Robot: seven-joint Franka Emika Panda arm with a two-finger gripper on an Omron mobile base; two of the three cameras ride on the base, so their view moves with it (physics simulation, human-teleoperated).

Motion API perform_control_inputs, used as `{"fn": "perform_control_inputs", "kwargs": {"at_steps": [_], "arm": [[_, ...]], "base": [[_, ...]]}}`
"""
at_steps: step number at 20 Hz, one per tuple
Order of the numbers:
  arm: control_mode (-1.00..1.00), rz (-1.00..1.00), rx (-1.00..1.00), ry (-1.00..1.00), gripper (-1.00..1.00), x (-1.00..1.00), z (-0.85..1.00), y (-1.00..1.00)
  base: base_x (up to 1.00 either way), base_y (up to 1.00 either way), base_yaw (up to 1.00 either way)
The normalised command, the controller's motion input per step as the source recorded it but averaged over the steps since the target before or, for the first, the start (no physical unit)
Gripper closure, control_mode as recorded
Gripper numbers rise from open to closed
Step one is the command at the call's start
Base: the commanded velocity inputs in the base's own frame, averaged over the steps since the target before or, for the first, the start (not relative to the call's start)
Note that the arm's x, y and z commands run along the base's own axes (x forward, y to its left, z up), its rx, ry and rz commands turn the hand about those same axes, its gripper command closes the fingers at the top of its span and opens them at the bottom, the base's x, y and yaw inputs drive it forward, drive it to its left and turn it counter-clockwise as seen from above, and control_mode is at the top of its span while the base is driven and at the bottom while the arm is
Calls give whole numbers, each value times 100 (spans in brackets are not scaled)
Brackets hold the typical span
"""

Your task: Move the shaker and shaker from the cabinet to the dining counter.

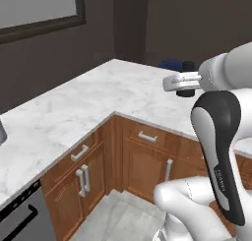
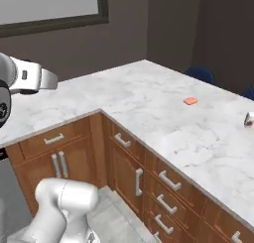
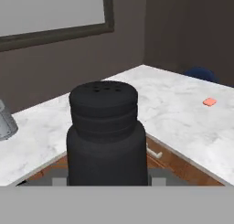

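Over the white-grey marble table (image 1: 88, 107) in the left base view, the white arm reaches forward at mid-height, and its claw (image 1: 183, 84) carries one small black shaker (image 1: 186, 91), dark against the slab below. Brown wooden drawers and doors with silver handles (image 1: 79, 153) run under the slab, and one dark blue chair (image 1: 171, 64) stands at the far edge.

In the right base view, the same marble table (image 2: 149, 103) bends in an L. One small orange-pink flat piece (image 2: 190, 101) lies on it, well apart from one small pale object (image 2: 249, 119) at the right edge, too small to make out. Two blue chair backs (image 2: 201, 74) rise behind the far edge. A dark-framed pale panel (image 2: 49, 9) hangs on the wall.

In the hand view, one black tapered shaker (image 3: 106, 135) with a ribbed, holed top stands upright close before the camera, clamped in the claw and held above the table (image 3: 173, 109). One grey cylinder (image 3: 5, 122) shows at the left edge, standing on the marble. The orange-pink piece (image 3: 210, 101) lies far to the right.
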Motion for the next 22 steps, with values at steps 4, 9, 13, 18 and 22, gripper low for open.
{"fn": "perform_control_inputs", "kwargs": {"at_steps": [4,9,13,18,22], "arm": [[100,0,0,0,100,0,0,0],[100,0,0,0,100,0,0,0],[100,0,0,0,100,0,0,0],[100,0,0,0,100,0,0,0],[100,0,0,0,100,0,0,0]], "base": [[2,-64,-80],[6,-65,-79],[20,-56,-75],[38,5,-53],[39,40,-35]]}}
